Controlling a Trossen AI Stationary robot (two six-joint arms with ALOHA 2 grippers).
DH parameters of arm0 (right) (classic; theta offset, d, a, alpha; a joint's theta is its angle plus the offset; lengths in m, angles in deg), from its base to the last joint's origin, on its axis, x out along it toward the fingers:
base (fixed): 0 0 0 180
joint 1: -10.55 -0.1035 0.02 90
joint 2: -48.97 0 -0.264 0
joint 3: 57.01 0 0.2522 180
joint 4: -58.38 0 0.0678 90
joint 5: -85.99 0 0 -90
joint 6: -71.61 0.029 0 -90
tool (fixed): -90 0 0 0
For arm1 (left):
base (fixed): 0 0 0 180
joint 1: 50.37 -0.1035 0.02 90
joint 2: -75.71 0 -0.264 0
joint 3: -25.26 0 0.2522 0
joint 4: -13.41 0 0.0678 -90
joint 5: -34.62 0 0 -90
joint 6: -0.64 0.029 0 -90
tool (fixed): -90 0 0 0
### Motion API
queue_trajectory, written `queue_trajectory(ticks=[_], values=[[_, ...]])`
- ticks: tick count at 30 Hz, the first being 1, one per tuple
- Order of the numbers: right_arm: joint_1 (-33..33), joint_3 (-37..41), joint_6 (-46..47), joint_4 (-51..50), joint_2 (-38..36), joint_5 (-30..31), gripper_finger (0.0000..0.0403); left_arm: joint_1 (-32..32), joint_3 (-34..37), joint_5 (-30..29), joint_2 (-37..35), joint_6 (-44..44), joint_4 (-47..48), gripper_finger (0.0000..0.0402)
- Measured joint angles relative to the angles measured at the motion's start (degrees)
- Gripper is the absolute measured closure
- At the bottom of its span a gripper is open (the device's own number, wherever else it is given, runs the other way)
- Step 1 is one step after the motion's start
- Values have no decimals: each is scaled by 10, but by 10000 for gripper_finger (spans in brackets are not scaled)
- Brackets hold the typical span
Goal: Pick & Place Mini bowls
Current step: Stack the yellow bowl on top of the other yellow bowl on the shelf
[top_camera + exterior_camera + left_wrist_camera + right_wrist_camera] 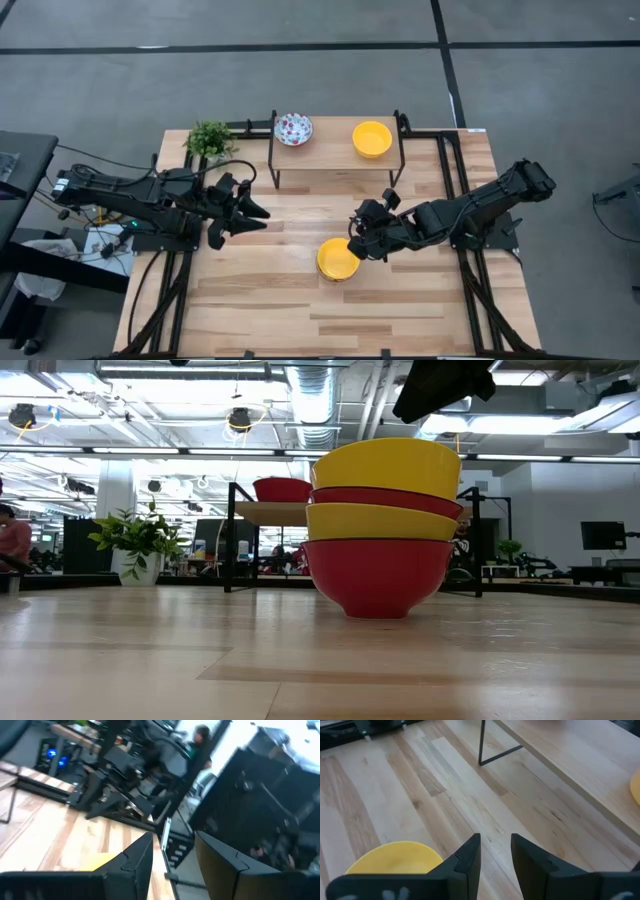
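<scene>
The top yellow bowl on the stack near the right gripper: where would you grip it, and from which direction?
Grip the top yellow bowl by its rim, coming from above: one finger inside, one outside. It sits upright and nested in the stack, so only its upper wall and open mouth are free. The right gripper hovers by the rim, fingers slightly apart. The left gripper waits to the left.

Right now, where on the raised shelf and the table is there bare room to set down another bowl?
On the shelf, the bare strip between the floral bowl and the yellow bowl is free. On the table, the near boards below the stack of bowls are bare. The middle is bare too, between the left pincer and the stack.
</scene>
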Motion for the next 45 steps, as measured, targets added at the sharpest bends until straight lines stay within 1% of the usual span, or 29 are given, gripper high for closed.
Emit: queue_trajectory(ticks=[3, 8, 9, 11, 13, 16, 21, 23, 24, 27, 30, 34, 36, 37, 39, 41, 45], values=[[-1, 0, -2, 0, 0, 0, 305, 0, 0, -21, 0, -38, -18, 256], [1, 0, -2, 0, 0, 1, 305, -1, 0, -22, 0, -9, -18, 256], [3, 0, -2, 0, 0, 0, 305, -2, 0, -32, 0, -13, -22, 256], [3, 0, -2, 4, 0, 0, 305, -3, 0, -68, 1, -77, -46, 256], [5, 0, -2, 9, 0, -7, 305, -3, 0, -73, 0, -116, -77, 256], [18, 0, -12, 13, 0, -29, 305, 1, -1, -54, -1, -108, -105, 256], [47, 0, -64, 15, 0, -64, 305, 0, -1, -56, -1, -60, -108, 256], [58, 0, -97, 20, 0, -90, 305, 0, -1, -54, -1, -33, -105, 256], [63, 0, -119, 24, 0, -117, 305, 0, -1, -54, -1, -18, -99, 256], [83, 0, -185, 31, 0, -233, 305, -1, -1, -54, -1, 37, -69, 256], [103, 0, -230, 27, 8, -334, 305, -1, -1, -36, -1, 84, -31, 256], [119, 0, -271, 20, 26, -413, 305, -1, -1, -29, -1, 101, -12, 256], [120, 1, -277, 7, 39, -433, 305, -1, -1, -29, -1, 100, -12, 256], [119, 0, -277, 10, 45, -437, 305, -1, -1, -29, -1, 100, -11, 256], [115, 0, -276, -20, 58, -438, 305, -1, -1, -29, -1, 99, -11, 256], [111, 0, -272, -39, 69, -432, 305, -1, -1, -29, -1, 99, -7, 256], [106, 0, -226, -73, 82, -413, 305, -1, -1, -29, 0, 99, -5, 256]])
